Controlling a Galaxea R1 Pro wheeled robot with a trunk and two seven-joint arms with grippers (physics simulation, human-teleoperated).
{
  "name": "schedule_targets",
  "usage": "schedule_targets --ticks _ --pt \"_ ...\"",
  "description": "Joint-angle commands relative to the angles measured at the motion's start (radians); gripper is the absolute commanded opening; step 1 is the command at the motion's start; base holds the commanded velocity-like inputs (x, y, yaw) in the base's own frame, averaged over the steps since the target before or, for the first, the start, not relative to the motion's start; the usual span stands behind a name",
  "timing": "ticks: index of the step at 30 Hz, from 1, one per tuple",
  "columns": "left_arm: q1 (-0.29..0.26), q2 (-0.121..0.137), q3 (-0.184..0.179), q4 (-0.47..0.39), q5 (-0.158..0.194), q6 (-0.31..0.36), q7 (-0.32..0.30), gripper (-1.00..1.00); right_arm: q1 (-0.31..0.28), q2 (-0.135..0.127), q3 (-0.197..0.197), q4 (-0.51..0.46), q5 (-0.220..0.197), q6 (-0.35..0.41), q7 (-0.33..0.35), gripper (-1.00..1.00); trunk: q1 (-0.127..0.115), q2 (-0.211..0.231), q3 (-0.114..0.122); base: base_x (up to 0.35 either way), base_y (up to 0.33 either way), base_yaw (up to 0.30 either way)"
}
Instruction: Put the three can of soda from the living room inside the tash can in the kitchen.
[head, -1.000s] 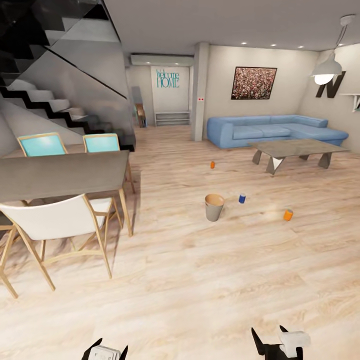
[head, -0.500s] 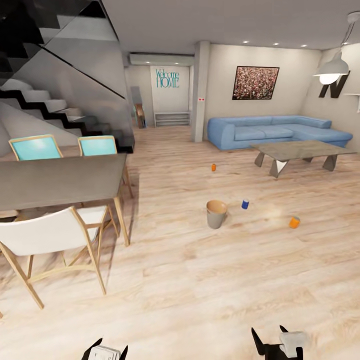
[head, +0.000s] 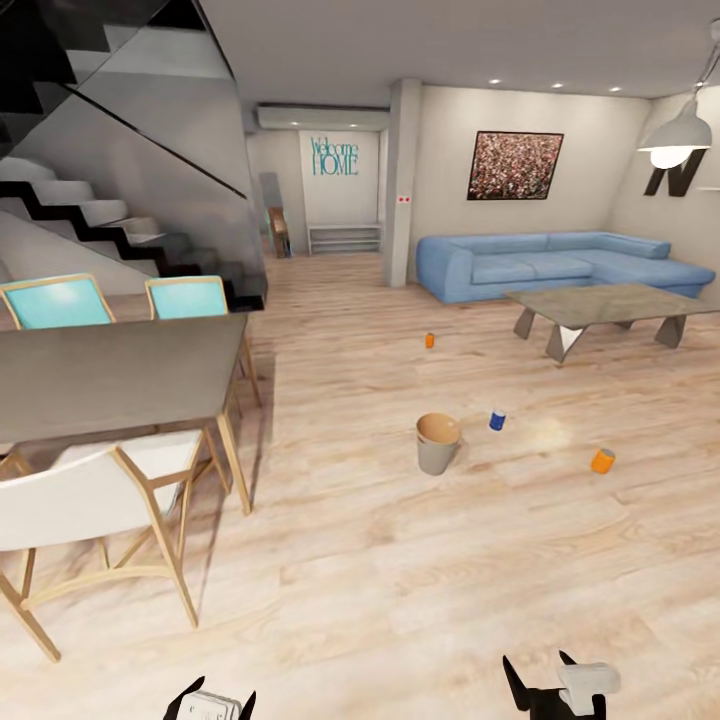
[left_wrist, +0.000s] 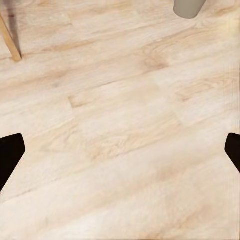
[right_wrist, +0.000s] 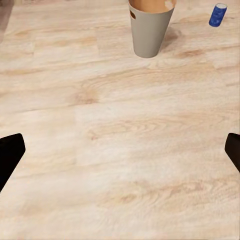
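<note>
Pale wood floor (head: 400, 560) across an open living and dining space, seen from the head view. Near frame centre, standing upright on the boards: tash can (head: 438, 442), grey outside, copper-brown inside. Just to its right, apart from it: dark blue can of soda (head: 497, 421). Further right and slightly lower in frame: orange can of soda (head: 602, 461). Above the bin, well apart, further back: second orange can (head: 429, 341). All three upright on the floor, none touching the bin.

Behind, in the upper right: grey coffee table (head: 610, 305), light-blue corner sofa (head: 560, 262), crowd photo (head: 514, 165) on the wall, big letter N (head: 668, 180) partly behind a white pendant lamp (head: 682, 135). At the left: dark dining table (head: 110, 375) with teal-backed chairs (head: 185, 297) behind and a white chair (head: 90, 495) in front; black staircase (head: 90, 190) in the upper left; "Welcome HOME" lettering (head: 335, 157) on the far wall.

At the bottom edge of the head view: left claw (head: 210, 705) and right claw (head: 557, 690), both low over bare floor. In the left wrist view: black fingertips (left_wrist: 10, 152) at opposite edges, spread wide, nothing between; bin base at the frame's upper edge. In the right wrist view: fingertips (right_wrist: 10, 150) likewise wide apart and holding nothing, with bin (right_wrist: 149, 27) and blue can (right_wrist: 217, 14) ahead.
</note>
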Motion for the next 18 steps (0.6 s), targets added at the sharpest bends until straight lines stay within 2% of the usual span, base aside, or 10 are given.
schedule_targets --ticks 1,7,18 --pt "0.0 0.0 0.0 0.0 0.0 0.0 0.0 1.0 0.0 0.0 0.0 0.0 0.0 0.0 0.0 1.0 0.0 0.0 0.0 0.325 0.0 0.007" --pt "0.0 0.0 0.0 0.0 0.0 0.0 0.001 1.0 0.0 0.0 0.001 0.0 0.0 0.0 0.0 1.0 0.0 0.0 0.002 0.325 0.0 0.1" --pt "0.0 -0.001 0.0 0.0 -0.001 0.0 0.001 1.0 0.0 0.007 0.002 0.0 0.003 0.0 -0.007 1.0 0.0 0.0 0.009 0.325 0.0 0.207"
